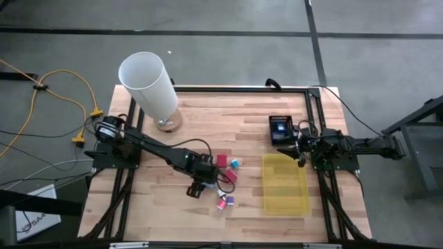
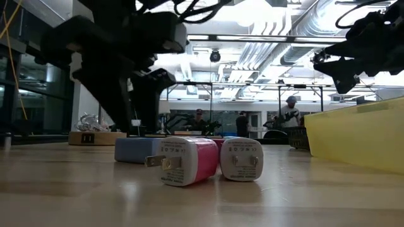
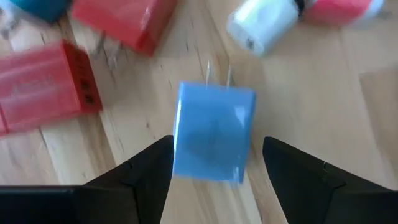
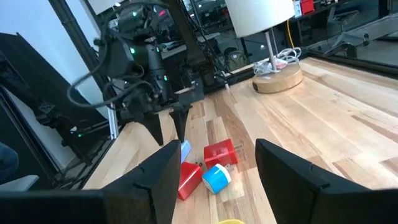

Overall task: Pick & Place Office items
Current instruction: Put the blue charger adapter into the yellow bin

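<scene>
Left end effector (image 3: 211, 165) released, straddling blue plug block (image 3: 212, 130) on tabletop (image 3: 323, 99); prongs point away. Right end effector (image 4: 211, 171) released, parked by tray (image 1: 284, 184), farther off.

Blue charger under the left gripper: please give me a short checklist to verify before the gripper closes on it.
1. Left gripper open: ok, both fingers stand apart.
2. Blue charger between the fingers: ok, it sits in the gap, slightly tilted.
3. Fingers low enough to grip: cannot tell, no view shows their height over the table clearly.
4. Neighbours clear of the fingers: ok, the red block and the white charger lie apart from the blue one.
5. Yellow tray free to receive: ok, nothing shows inside it.
6. Right gripper out of the way: ok, it waits by the tray's far end.
</scene>
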